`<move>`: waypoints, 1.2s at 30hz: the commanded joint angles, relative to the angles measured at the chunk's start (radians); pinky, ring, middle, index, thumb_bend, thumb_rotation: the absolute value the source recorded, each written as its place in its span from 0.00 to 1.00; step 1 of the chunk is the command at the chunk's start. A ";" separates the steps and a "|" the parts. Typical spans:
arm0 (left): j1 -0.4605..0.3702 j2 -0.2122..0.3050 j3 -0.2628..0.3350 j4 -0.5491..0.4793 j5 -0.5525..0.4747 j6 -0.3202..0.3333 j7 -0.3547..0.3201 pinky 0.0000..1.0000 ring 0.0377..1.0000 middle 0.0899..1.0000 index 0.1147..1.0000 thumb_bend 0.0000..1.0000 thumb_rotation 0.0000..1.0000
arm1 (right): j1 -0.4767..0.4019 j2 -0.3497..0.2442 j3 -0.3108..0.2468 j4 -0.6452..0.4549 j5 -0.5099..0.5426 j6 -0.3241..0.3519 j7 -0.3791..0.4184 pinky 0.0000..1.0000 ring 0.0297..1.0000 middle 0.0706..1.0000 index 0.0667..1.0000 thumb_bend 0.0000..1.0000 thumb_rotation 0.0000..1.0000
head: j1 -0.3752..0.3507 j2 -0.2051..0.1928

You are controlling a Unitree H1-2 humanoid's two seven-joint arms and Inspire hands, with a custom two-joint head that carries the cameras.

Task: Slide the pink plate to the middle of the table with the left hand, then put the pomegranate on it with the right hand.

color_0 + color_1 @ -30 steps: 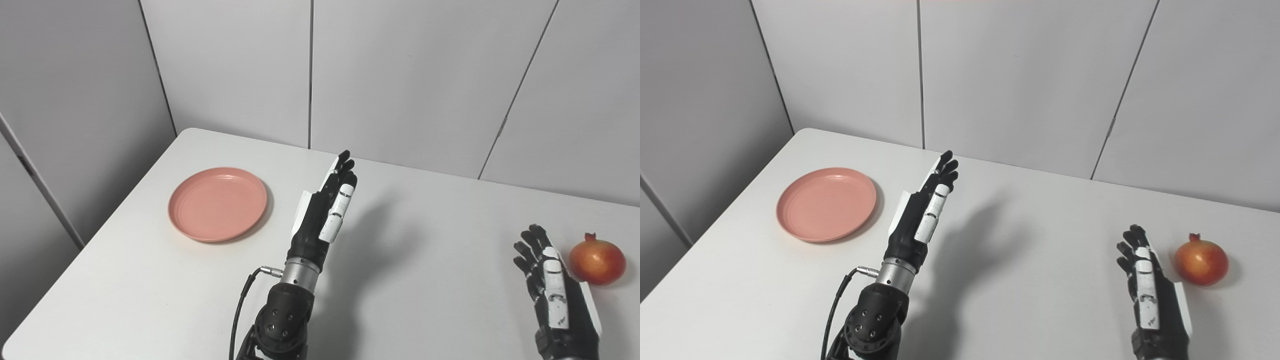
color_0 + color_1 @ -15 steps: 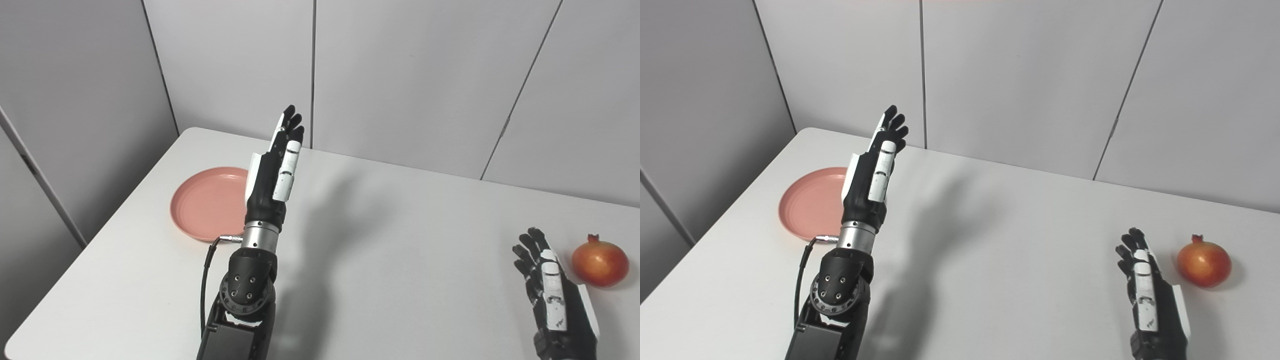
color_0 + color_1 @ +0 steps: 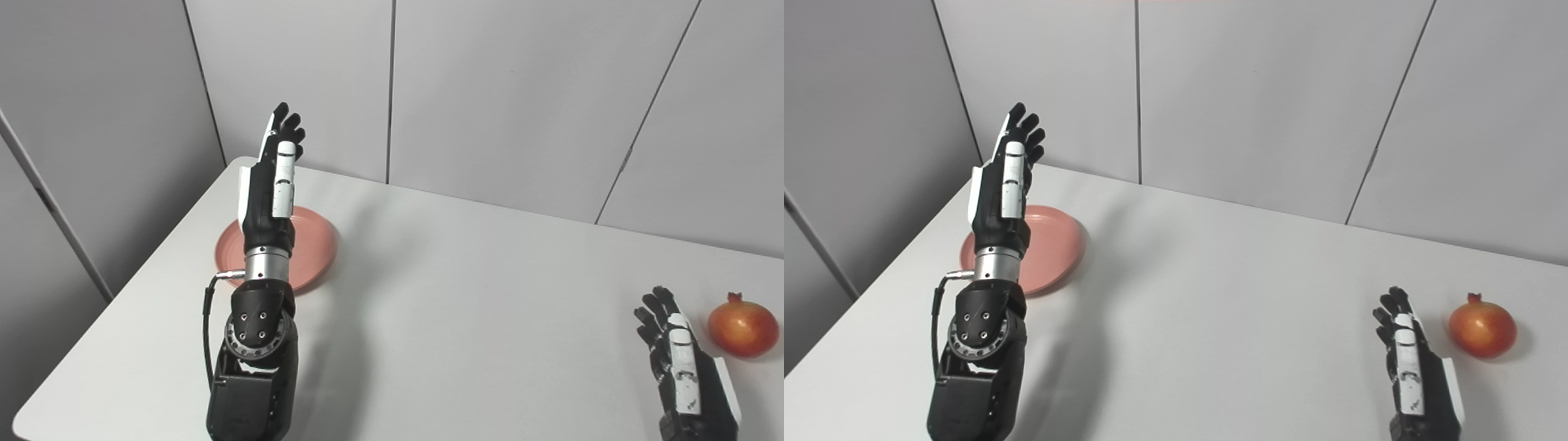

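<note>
Left eye view: the left hand [image 3: 269, 184] is raised above the pink plate [image 3: 312, 245], fingers straight and apart, holding nothing.

The plate lies near the table's [image 3: 459, 294] far left corner, not in the middle, so I judge the slide not yet begun. The pomegranate [image 3: 742, 324] rests at the right edge, just beside the right hand [image 3: 683, 367], which is open and empty. Both steps remain. Nothing else stands on the table between the plate and its middle.
</note>
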 commanded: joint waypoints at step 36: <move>0.056 0.138 0.222 0.083 -0.203 -0.046 0.079 0.96 0.93 0.93 0.90 0.41 1.00 | -0.011 -0.020 -0.003 -0.070 0.014 -0.007 0.013 0.99 0.94 0.94 0.95 0.14 1.00 | 0.038 -0.010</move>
